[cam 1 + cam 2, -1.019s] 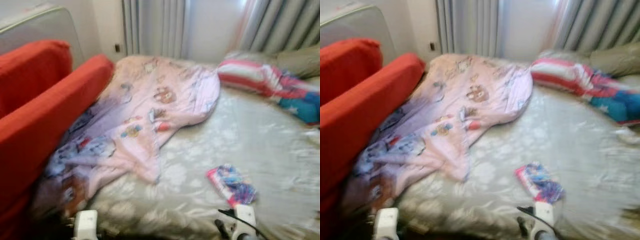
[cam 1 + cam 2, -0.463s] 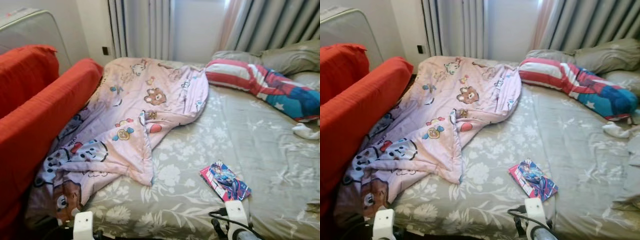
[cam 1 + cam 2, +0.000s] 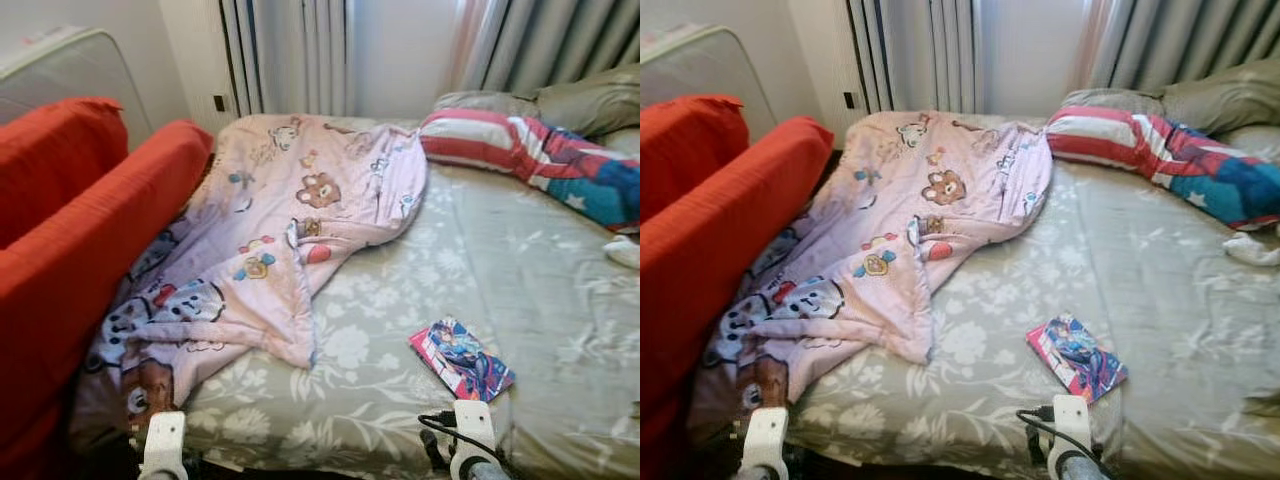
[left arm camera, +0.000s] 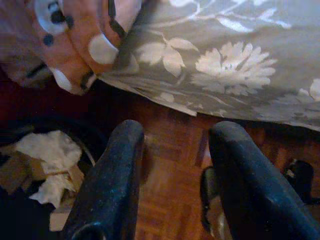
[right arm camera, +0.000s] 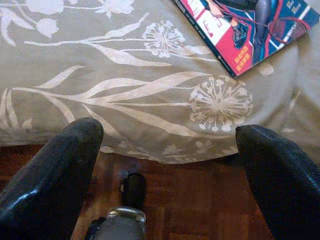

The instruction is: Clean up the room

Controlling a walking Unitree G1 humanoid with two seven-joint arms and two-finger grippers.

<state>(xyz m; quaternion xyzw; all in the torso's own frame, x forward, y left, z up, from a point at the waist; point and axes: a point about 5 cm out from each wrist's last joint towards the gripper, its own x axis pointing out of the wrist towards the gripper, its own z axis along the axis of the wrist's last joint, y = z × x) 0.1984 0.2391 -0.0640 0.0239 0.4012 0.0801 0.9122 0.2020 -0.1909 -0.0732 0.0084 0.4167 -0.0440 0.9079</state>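
A pink cartoon-print blanket (image 3: 270,250) lies rumpled over the left half of the bed and hangs off its front left corner. A red and blue comic book (image 3: 461,359) lies flat on the grey floral sheet (image 3: 500,270) near the front edge. Both arms are held low at the foot of the bed. My left gripper (image 4: 177,135) is open above the wooden floor, just below the hanging blanket (image 4: 80,35). My right gripper (image 5: 170,135) is open and wide at the sheet's edge, a short way from the comic book (image 5: 245,27).
A red sofa (image 3: 70,260) stands close along the bed's left side. A striped superhero pillow (image 3: 540,155) and grey pillows lie at the back right, with a white sock (image 3: 622,252) at the right edge. A dark bin holding crumpled paper (image 4: 45,160) stands on the floor under the bed's corner.
The picture was blurred a second ago and is now sharp. The camera has swung slightly to the side. Nothing on the bed has moved.
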